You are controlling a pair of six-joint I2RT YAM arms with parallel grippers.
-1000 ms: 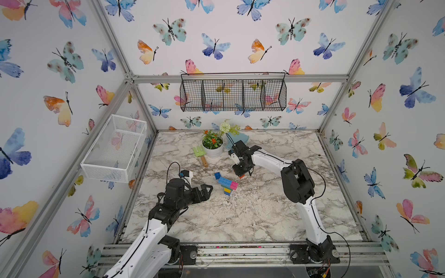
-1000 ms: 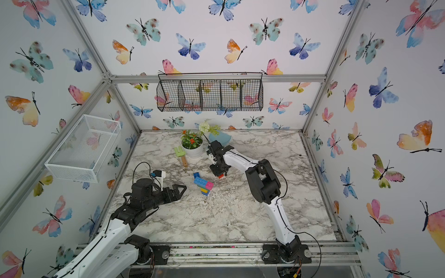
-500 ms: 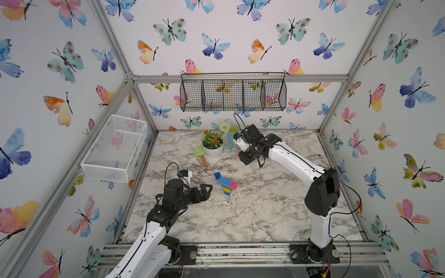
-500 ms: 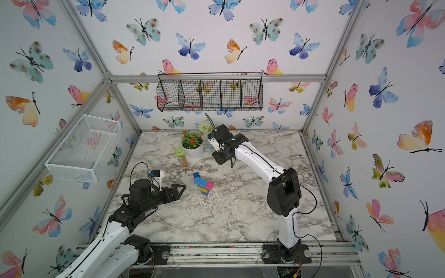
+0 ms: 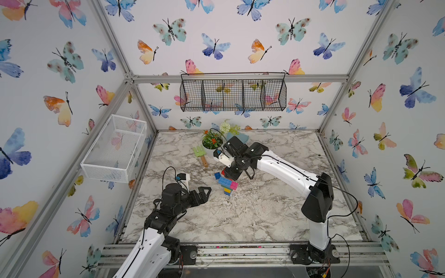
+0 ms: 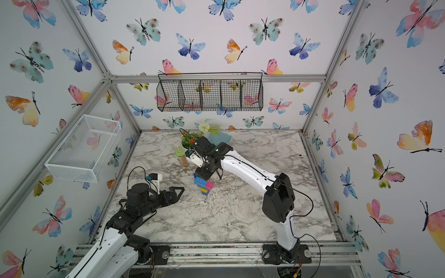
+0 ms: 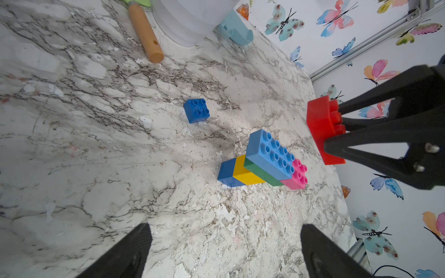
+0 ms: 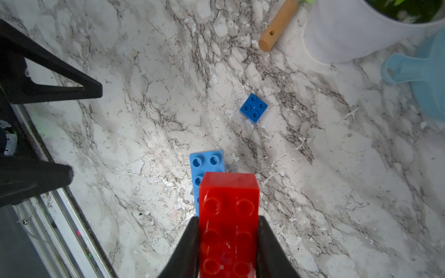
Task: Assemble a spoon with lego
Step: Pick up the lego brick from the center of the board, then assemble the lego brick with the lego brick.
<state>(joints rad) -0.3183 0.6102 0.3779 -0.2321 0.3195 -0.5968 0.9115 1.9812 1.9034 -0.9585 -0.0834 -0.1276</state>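
Now: red brick gripped, spoon head unfinished

Your right pincer (image 8: 228, 220) is clenched on the red brick (image 7: 320, 130), with one finger pressed against each long side. In both top views it hangs at the centre of the frame, just above the part-built spoon (image 5: 227, 184). The left wrist view shows you a gap between the red brick and that assembly.

The part-built spoon rests on the marble bench (image 5: 265, 216). It has a narrow dark-blue and yellow stem, then a green layer carrying the light-blue brick (image 7: 269, 149) and the pink brick (image 7: 297, 174) side by side, their studs bare. A loose dark-blue brick (image 7: 196, 110) sits on the bench near the spoon but apart from it, just to its upper left in both top views.

Your left pincer (image 5: 204, 195) is released, fingers spread wide and holding nothing. It sits left of centre in both top views, pointing toward the spoon but short of it.

Toward the upper middle of the frame stand the flower pot (image 5: 212, 143), the green toy rake (image 5: 201, 154) and the pale-blue dish (image 5: 243, 137), all apart from the bricks.
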